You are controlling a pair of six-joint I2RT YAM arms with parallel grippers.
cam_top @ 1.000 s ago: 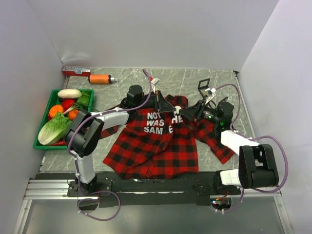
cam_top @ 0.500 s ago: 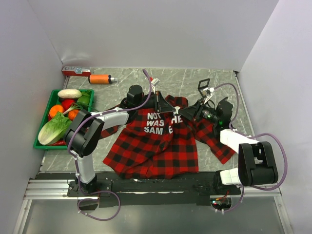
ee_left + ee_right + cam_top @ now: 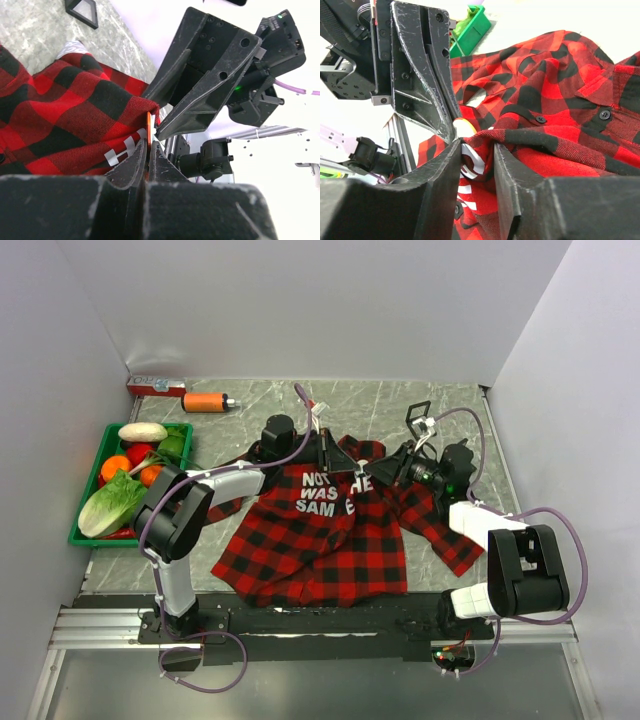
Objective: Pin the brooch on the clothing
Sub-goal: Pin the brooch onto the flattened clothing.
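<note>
My left hand (image 3: 148,147) is pressed together on the brooch (image 3: 148,124), with just a thin orange edge showing at the tips. My right hand (image 3: 475,155) is pinching a fold of the plaid shirt (image 3: 320,530) by the white lettering. The shirt's spread on the table (image 3: 380,400), and the hands meet near the collar.

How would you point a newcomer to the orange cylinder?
Find the green crate of vegetables at the left. Just beyond it, by the back wall, an orange cylinder with a light grey cap lies on its side. The box beside it is flat and red.
</note>
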